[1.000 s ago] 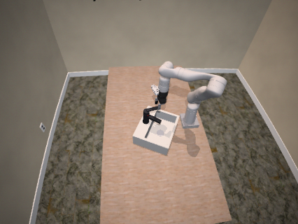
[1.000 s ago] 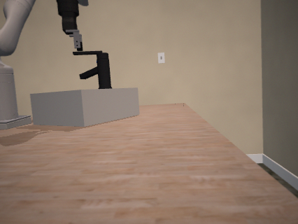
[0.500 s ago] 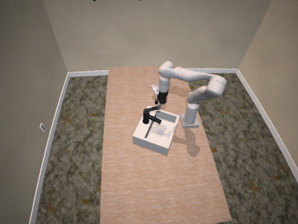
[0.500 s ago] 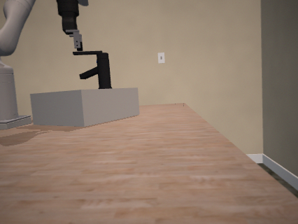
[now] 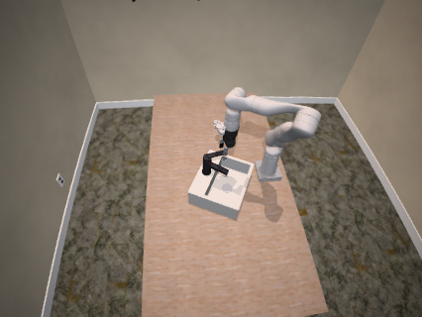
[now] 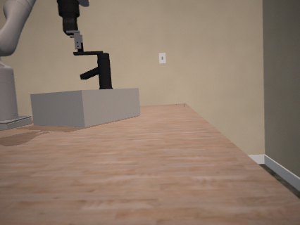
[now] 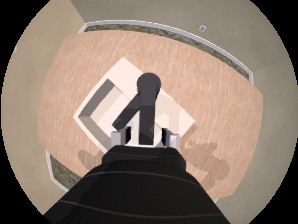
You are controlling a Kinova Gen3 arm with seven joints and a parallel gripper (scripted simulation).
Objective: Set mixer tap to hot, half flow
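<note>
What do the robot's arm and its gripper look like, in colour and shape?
The arm is glossy white, built of rounded tubular links with bulging joints, on a pale grey square base. Its wrist section is black. The gripper has light grey, blocky fingers. No cables or markings are visible.

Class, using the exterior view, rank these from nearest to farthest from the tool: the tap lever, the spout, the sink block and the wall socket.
1. Tap lever: directly under the open tool.
2. Spout: lower, below the lever.
3. Sink block: on the table, beneath the tap.
4. Wall socket: far right, on the wall.
</note>
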